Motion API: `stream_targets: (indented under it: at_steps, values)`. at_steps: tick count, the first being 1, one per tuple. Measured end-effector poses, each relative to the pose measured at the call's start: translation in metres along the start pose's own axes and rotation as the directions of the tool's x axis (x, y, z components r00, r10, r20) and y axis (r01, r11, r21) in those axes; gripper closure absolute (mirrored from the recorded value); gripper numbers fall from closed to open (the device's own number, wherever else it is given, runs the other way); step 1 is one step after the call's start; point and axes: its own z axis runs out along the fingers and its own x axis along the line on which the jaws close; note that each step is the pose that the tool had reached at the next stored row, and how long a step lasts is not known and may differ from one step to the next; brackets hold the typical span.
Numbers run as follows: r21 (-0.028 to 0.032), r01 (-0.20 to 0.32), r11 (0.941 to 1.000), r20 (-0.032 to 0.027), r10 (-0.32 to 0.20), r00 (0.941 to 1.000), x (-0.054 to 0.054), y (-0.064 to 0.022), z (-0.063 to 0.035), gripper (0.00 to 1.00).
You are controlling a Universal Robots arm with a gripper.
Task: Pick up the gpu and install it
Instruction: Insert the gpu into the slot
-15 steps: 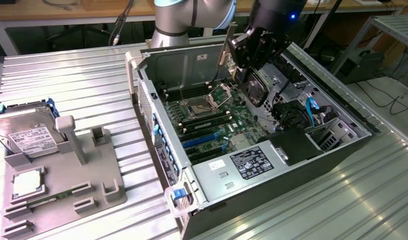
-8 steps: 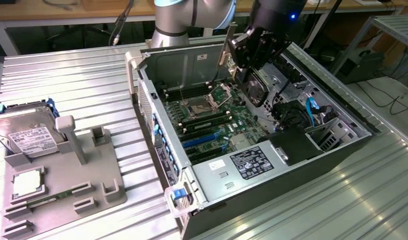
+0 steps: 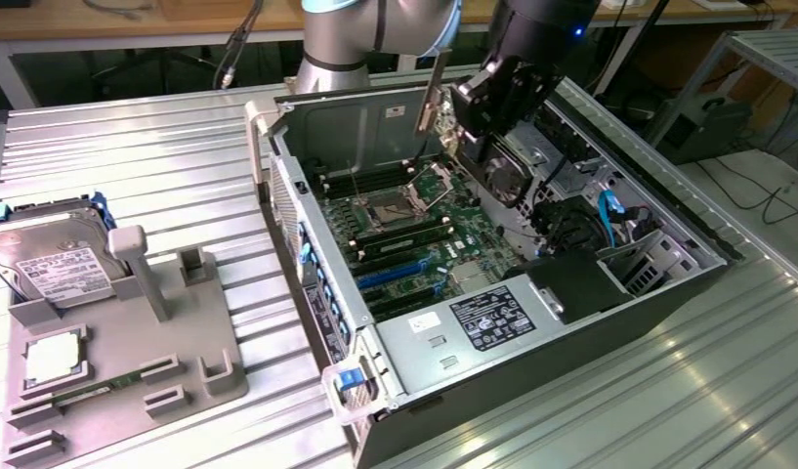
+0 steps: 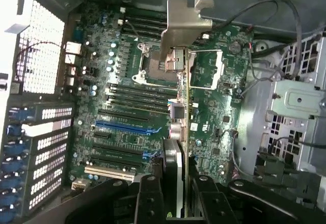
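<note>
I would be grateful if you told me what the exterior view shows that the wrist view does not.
The exterior view adds the hard drive and a processor chip sitting in a grey holder on the ribbed table beside the open case. The wrist view adds the fingers clamped on the gpu, seen edge-on with its silver bracket at the far end. Both share the gpu held above the motherboard and its blue slots.

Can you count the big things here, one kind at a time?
Computer case: 1
Hard drive: 1
Grey holder: 1
Graphics card, held in the gripper: 1
Robot arm: 1
Total: 5
</note>
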Motion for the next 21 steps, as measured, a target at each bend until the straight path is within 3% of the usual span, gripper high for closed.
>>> stream_targets:
  at_steps: [5, 10, 13, 21]
  values:
    - [0.0009, 0.091, 0.9959, -0.0041, -0.091, 0.9959, 0.0000, 0.0000, 0.0004, 0.72]
    - [0.0016, 0.187, 0.9823, -0.0087, -0.187, 0.9823, 0.0000, -0.0001, 0.0011, 0.72]
    - [0.0016, 0.264, 0.9645, -0.0123, -0.264, 0.9644, 0.0000, -0.0001, 0.0013, 0.72]
    - [0.0012, 0.385, 0.9230, -0.0183, -0.385, 0.9228, 0.0000, -0.0001, 0.0013, 0.72]
